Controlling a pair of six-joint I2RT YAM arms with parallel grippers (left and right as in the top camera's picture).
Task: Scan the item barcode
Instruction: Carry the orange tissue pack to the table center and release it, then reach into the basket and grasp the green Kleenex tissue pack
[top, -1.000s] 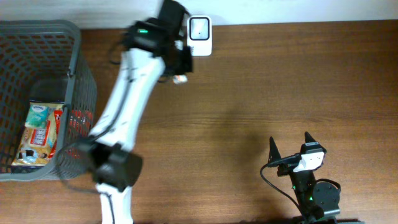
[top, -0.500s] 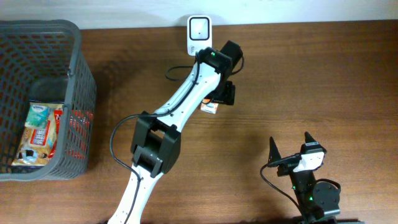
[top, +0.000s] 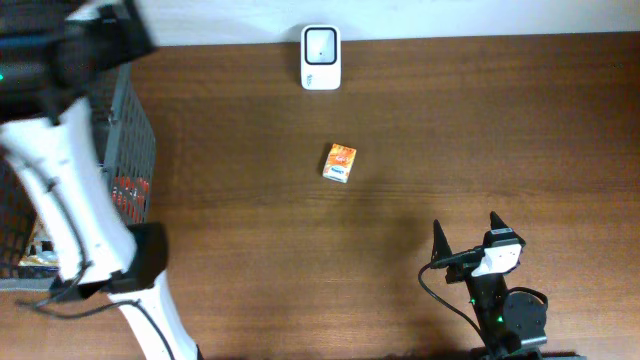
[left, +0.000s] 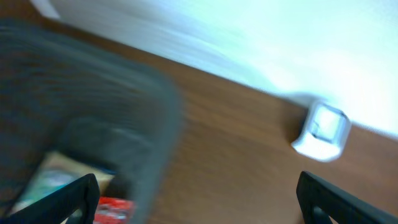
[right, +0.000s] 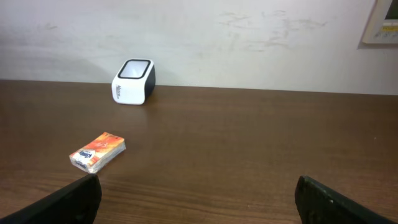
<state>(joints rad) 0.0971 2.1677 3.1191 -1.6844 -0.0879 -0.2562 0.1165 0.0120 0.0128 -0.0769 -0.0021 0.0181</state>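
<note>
The item, a small orange box, lies flat and alone on the brown table, a little in front of the white barcode scanner at the back edge. The right wrist view shows the same box and scanner. My left arm is blurred over the basket at the far left. Its gripper is open and holds nothing. My right gripper rests open near the front right, well away from the box.
A grey mesh basket stands at the left edge with snack packets inside. The left wrist view is blurred, showing the basket wall and the scanner. A pale wall runs behind the table.
My left gripper opened and let the orange box go onto the table in front of the scanner. The left arm then swung far left over the basket. The right arm stayed still.
</note>
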